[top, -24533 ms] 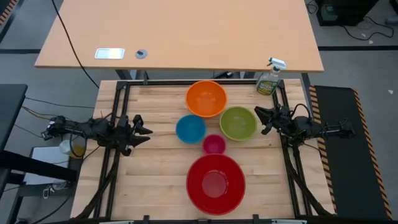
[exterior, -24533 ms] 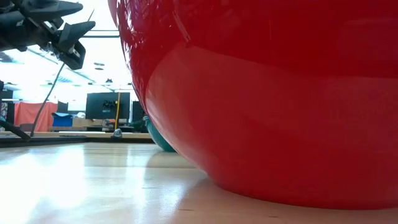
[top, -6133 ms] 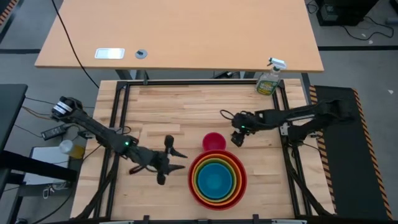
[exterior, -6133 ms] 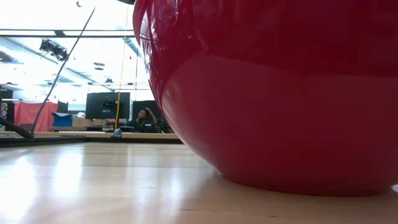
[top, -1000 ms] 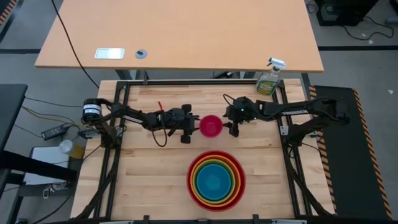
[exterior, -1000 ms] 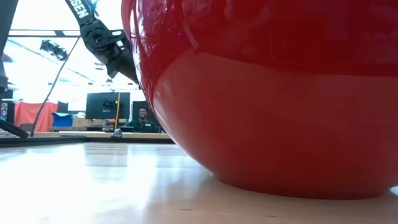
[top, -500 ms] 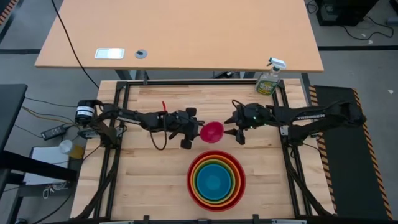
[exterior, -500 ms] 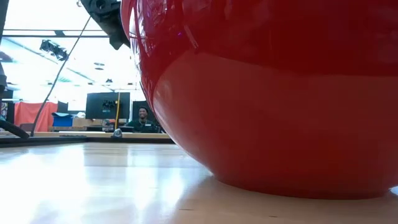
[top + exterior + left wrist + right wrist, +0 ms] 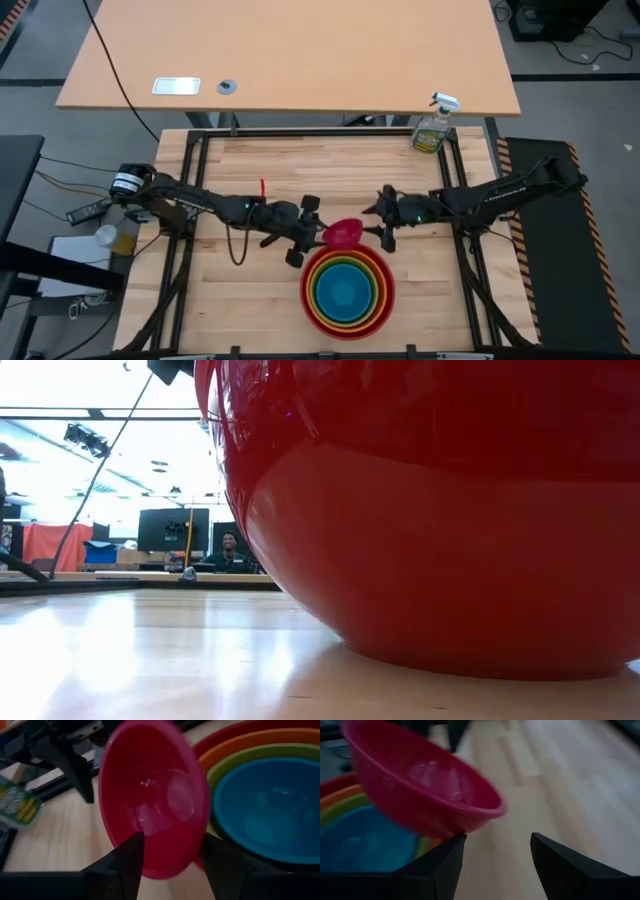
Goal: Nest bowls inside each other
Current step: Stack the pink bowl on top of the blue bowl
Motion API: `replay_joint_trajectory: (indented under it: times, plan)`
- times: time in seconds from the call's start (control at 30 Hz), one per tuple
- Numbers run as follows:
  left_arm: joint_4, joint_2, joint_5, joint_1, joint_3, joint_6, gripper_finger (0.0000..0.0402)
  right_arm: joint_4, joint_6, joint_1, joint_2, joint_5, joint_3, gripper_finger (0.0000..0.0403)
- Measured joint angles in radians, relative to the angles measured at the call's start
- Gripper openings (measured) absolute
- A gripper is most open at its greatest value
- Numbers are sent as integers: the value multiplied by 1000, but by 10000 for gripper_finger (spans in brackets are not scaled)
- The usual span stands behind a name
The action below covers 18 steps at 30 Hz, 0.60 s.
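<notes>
The small magenta-pink bowl (image 9: 342, 234) hangs tilted just beyond the far rim of the bowl stack, its opening turned toward the table's left (image 9: 150, 800). My left gripper (image 9: 316, 232) stands open on its left and my right gripper (image 9: 374, 222) open on its right, with the bowl between them. The stack is the red bowl (image 9: 306, 290) with the orange (image 9: 225, 751), olive-green (image 9: 235, 762) and blue (image 9: 348, 290) bowls nested inside. In the low view the red bowl (image 9: 430, 520) fills the picture. My left gripper comes slanting down from the table's left, its open fingertips (image 9: 137, 842) against the bowl's lower rim and inner wall (image 9: 165, 865). The bowl's opening faces this gripper. My right gripper comes from the table's right, slanting down. One open fingertip (image 9: 455, 842) meets the bowl's outer wall low down (image 9: 445, 826). The bowl hangs tilted between the two grippers, clear of the table.
A green spray bottle (image 9: 432, 128) stands at the table's far right corner. Bare wood lies to the left and right of the stack. A larger desk (image 9: 290, 50) stands beyond the far edge. A person sits far off in the room (image 9: 232, 546).
Both grippers have travelled together toward the table's near edge and upward, carrying the pink bowl between them from mid-table to the stack's far rim. The bowl has tipped, its opening now turned more to the left.
</notes>
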Motion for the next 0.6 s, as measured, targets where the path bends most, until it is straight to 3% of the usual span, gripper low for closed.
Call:
replay_joint_trajectory:
  times: [0.2, 0.43, 0.6]
  plan:
    - [-3, 10, -4, -82, 0, -57, 193, 89, 59, 161, 89, 17, 0, 222]
    - [43, 14, -31, -181, 3, -84, 192, 58, 63, 307, 225, 142, 96, 209]
    - [86, 129, -8, -218, 2, -167, 192, -51, 119, 356, 299, 144, 155, 209]
